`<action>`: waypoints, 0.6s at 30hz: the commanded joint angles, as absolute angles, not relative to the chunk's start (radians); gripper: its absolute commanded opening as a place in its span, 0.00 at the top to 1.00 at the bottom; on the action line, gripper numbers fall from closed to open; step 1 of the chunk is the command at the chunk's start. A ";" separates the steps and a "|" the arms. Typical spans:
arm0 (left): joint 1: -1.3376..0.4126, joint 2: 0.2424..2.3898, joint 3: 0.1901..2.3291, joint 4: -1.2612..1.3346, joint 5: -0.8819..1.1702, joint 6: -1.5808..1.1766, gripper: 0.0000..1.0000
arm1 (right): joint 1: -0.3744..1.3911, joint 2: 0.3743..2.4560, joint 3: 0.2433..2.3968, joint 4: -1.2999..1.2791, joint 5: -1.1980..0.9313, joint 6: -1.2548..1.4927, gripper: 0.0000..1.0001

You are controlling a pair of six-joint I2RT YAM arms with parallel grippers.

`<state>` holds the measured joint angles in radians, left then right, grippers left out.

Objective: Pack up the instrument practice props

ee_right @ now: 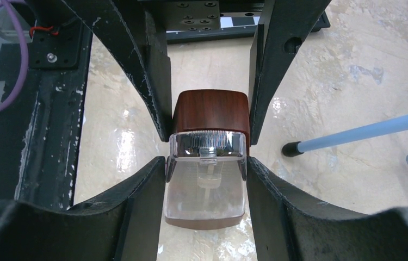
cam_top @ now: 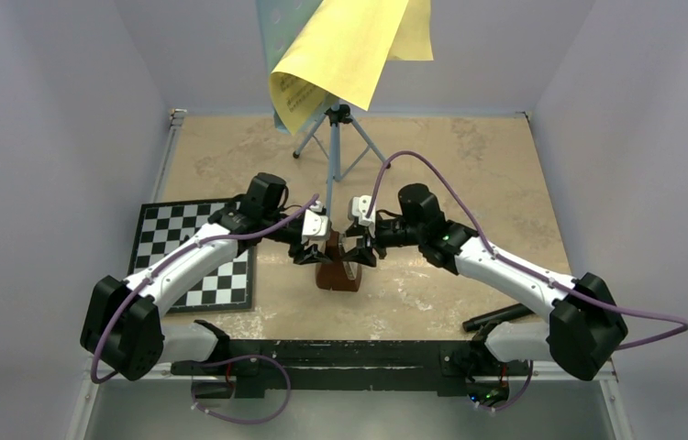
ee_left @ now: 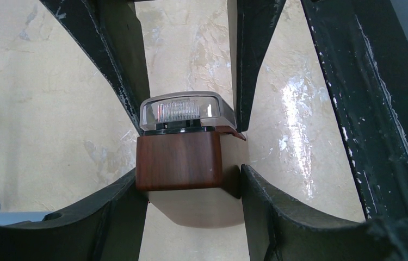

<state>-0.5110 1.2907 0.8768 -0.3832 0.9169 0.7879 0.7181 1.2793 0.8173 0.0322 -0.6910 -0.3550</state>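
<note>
On desk, metronome stood between arms. Left fingers part-open, clamped on brown body, likely steadying. Right fingers likewise on clear cover, likely to seat it. Stand and sheets behind, unpacked.

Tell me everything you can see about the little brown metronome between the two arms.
The metronome is a small pyramid with a dark, wood-look body on one side and a clear plastic cover on the other, with a thin rod faintly visible inside. It seems to stand upright on the marble-patterned table, near the front middle. The left pincer grips its wooden half and the right pincer its clear half.
</note>
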 commanded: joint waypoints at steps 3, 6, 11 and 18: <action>-0.518 1.349 0.839 -0.432 0.811 0.862 1.00 | 0.710 1.284 0.829 0.027 -0.705 -0.402 1.00; -0.518 1.352 0.843 -0.427 0.809 0.852 1.00 | 0.710 1.309 0.837 0.053 -0.696 -0.373 1.00; -0.518 1.355 0.846 -0.426 0.808 0.845 1.00 | 0.712 1.337 0.833 0.080 -0.655 -0.377 1.00; -0.518 1.363 0.855 -0.430 0.810 0.846 1.00 | 0.713 1.365 0.800 0.058 -0.640 -0.349 1.00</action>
<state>-0.5098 1.2991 0.8825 -0.3828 0.9199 0.7883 0.7059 1.3067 0.8185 0.0494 -0.6983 -0.3515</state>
